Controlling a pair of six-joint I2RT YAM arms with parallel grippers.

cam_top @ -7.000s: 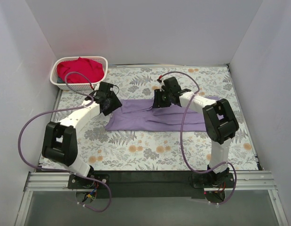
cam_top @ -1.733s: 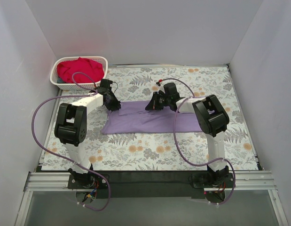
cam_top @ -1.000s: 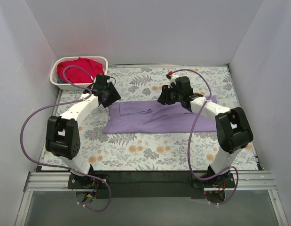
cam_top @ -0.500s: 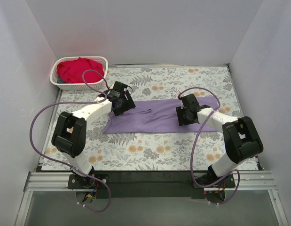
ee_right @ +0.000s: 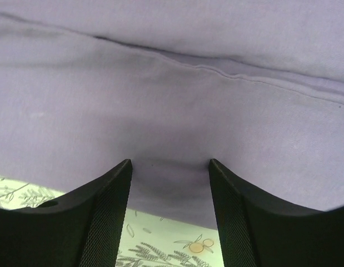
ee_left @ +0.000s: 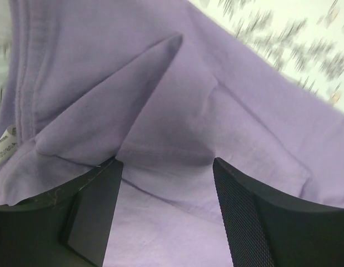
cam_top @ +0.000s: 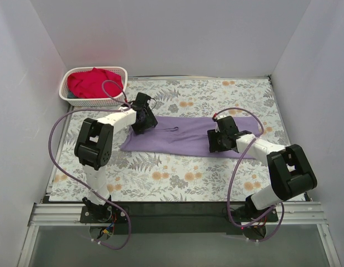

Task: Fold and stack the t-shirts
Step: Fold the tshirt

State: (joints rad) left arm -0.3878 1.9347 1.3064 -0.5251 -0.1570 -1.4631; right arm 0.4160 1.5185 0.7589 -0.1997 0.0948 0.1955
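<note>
The lavender t-shirt (cam_top: 177, 139) lies as a long flat strip across the middle of the floral table. My left gripper (cam_top: 144, 123) is down on its far left part, near the neck. In the left wrist view its jaws (ee_left: 166, 164) stand open with the tips on wrinkled purple cloth (ee_left: 216, 83). My right gripper (cam_top: 215, 143) sits at the shirt's near edge, right of centre. It is also open (ee_right: 170, 164), straddling the cloth's hem (ee_right: 172, 83). The red t-shirt (cam_top: 94, 82) is heaped in the basket.
The white lattice basket (cam_top: 65, 94) stands in the far left corner. White walls close in the table on three sides. The floral table top (cam_top: 177, 178) shows between the shirt and the arm bases. A small white label (ee_left: 5, 147) shows at the shirt's neck.
Both grippers came away from the shirt's far edge and dropped onto the cloth, the right one crossing to the near edge. Both sets of jaws have widened.
</note>
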